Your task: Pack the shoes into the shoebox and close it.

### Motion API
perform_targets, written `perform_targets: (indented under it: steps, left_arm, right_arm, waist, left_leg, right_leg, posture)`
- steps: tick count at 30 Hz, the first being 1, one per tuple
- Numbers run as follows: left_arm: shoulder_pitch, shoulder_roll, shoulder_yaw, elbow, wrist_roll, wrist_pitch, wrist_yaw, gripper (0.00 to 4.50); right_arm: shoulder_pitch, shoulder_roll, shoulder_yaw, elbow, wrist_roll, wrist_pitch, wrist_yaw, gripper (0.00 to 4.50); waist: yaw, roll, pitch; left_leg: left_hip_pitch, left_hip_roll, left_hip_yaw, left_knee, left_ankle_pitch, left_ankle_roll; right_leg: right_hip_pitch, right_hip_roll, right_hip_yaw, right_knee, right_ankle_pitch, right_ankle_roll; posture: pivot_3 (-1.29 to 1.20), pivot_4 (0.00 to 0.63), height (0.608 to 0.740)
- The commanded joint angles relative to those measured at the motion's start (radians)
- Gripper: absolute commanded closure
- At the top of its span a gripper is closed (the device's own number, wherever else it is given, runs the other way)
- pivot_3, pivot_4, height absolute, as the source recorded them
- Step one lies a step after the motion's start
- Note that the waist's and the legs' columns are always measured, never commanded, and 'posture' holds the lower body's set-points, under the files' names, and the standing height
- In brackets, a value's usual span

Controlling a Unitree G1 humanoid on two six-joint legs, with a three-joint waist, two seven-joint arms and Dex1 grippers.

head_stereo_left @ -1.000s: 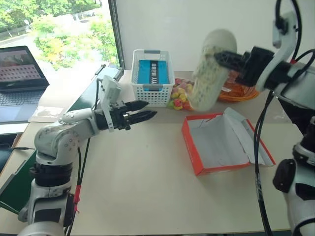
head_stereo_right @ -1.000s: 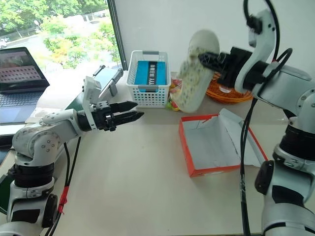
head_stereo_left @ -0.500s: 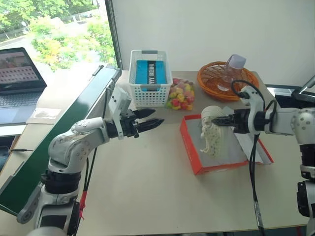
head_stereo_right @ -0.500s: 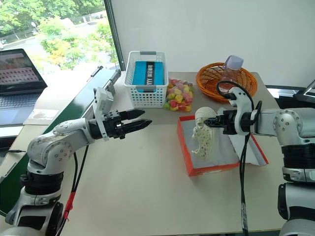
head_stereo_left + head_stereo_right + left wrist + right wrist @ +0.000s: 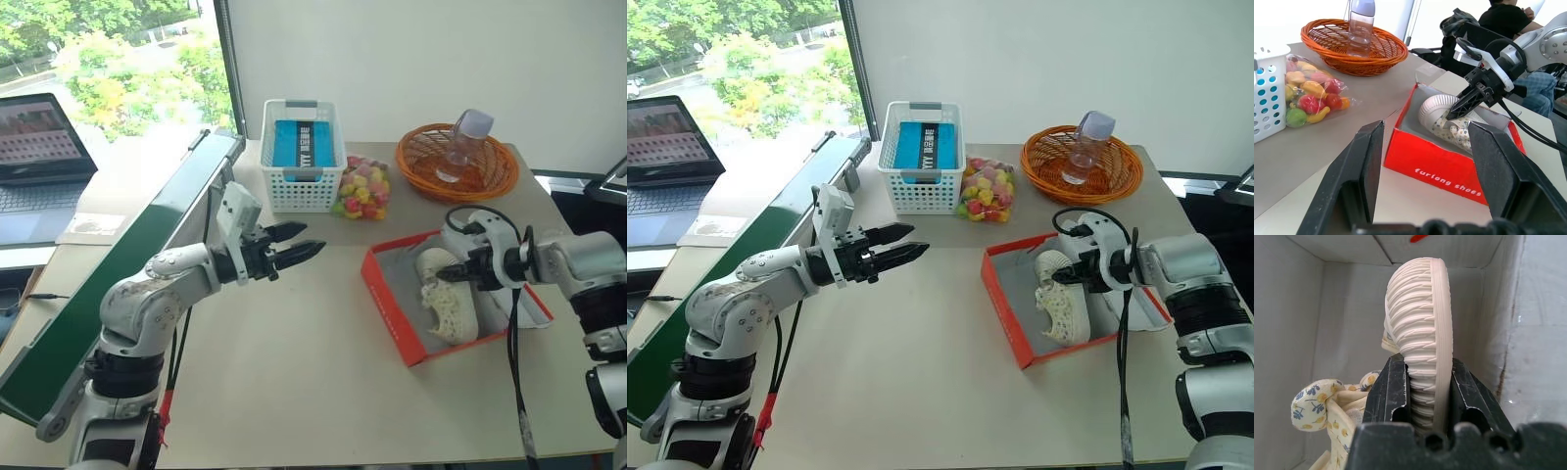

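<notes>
Gripping a cream shoe (image 5: 1061, 302) by its ribbed sole, the right gripper (image 5: 1073, 275) has swung down from high above the table and now holds it inside the open red shoebox (image 5: 1004, 328), right of centre in the head frames. A second ago the shoe dangled in the air near the orange wicker basket (image 5: 1045, 168); half a second ago it hung just above the box; now it sits low within the white interior, apparently touching the floor of the box, with the black fingers clamped on the sole edge in the wrist view. The left gripper (image 5: 297, 253) hovers at centre left, jaws parted and empty, aimed toward the box and barely shifted. A bag of toy fruit and a white mesh basket (image 5: 919, 195) stand beyond, at upper centre. Judging from this, one shoe is all but packed: release looks to be next. No second shoe lies in the box yet, and the lid is still open.
</notes>
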Motion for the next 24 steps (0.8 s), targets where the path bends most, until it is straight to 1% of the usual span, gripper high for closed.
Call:
perform_targets:
  steps: [1,8,12,18,22,24]
  left_arm:
    - [0.012,0.001,0.017,-0.054,-0.009,-0.029,0.004,1.62]
    - [0.025,-0.006,0.014,-0.063,-0.007,-0.032,0.015,1.62]
    - [0.033,-0.011,0.013,-0.076,-0.011,-0.028,0.024,1.62]
    - [0.042,-0.012,0.018,-0.096,-0.019,-0.021,0.040,1.62]
    - [0.044,-0.010,0.020,-0.102,-0.020,-0.021,0.050,1.62]
    - [0.044,-0.006,0.021,-0.103,-0.020,-0.019,0.052,1.58]
  right_arm:
    - [-0.083,0.000,0.009,0.063,-0.094,-0.088,0.071,3.99]
    - [-0.152,0.027,0.053,0.166,-0.236,-0.223,0.168,3.99]
    - [-0.174,0.061,0.069,0.252,-0.315,-0.322,0.194,3.99]
    - [-0.133,0.095,0.075,0.365,-0.404,-0.458,0.214,3.99]
    - [-0.134,0.120,0.057,0.428,-0.427,-0.475,0.222,3.99]
    - [-0.142,0.128,0.045,0.445,-0.434,-0.476,0.224,3.03]
  waist:
    - [-0.001,0.000,0.000]
    - [-0.001,0.000,0.000]
    - [-0.001,0.000,0.000]
    - [0.003,0.000,0.000]
    - [0.005,0.000,0.000]
    - [0.007,0.000,0.000]
  left_leg:
    - [0.000,0.000,0.000,0.000,0.000,0.000]
    - [0.000,0.000,0.000,0.000,0.000,0.000]
    - [0.000,0.000,0.000,0.000,0.000,0.000]
    - [0.001,0.000,-0.001,0.000,0.000,0.000]
    - [0.005,0.000,-0.002,0.000,0.000,0.000]
    - [0.007,0.000,-0.002,0.000,0.000,0.000]
  right_leg:
    - [0.000,0.000,0.000,0.000,0.000,0.000]
    - [0.000,0.000,0.000,0.000,0.000,0.000]
    - [0.000,0.000,0.000,0.000,0.000,0.000]
    - [0.001,0.000,-0.001,0.001,0.000,0.000]
    - [0.007,0.000,-0.003,-0.001,0.000,0.000]
    - [0.010,0.000,-0.003,-0.001,0.000,0.000]
  posture:
    - [0.00,0.150,0.740]
    - [0.00,0.150,0.740]
    - [0.00,0.150,0.740]
    - [0.00,0.150,0.740]
    - [0.00,0.150,0.740]
    - [0.00,0.150,0.740]
